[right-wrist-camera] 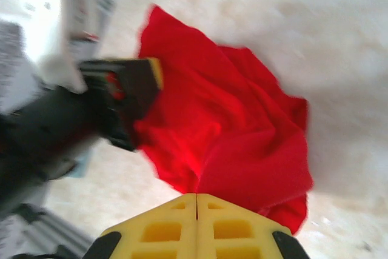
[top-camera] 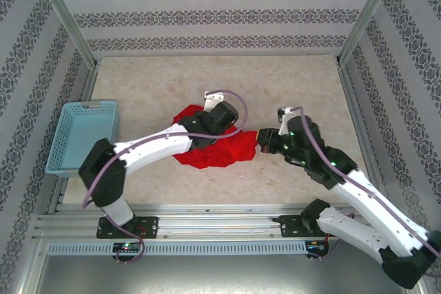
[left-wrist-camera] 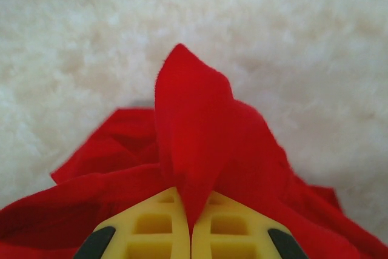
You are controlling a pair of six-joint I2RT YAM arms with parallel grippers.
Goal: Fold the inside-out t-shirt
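Yellow plastic fingers (left-wrist-camera: 151, 232) of the left gripper (left-wrist-camera: 191, 204) are pressed together on a raised fold of the plain bright red cloth t-shirt (left-wrist-camera: 200, 125). In the right wrist view, the right gripper (right-wrist-camera: 196, 197) is likewise closed, pinching the t-shirt's edge. From above, the t-shirt lies crumpled mid-way on the cream table (top-camera: 158, 80), well apart from the light blue plastic mesh basket (top-camera: 89, 105).

shirt (top-camera: 219, 153): heaped mid-table (top-camera: 296, 84) | basket (top-camera: 89, 105): left table edge, well apart from shirt | left gripper (left-wrist-camera: 191, 213): on shirt, fold between fingers | right gripper (right-wrist-camera: 196, 201): at shirt's right edge, touching cloth
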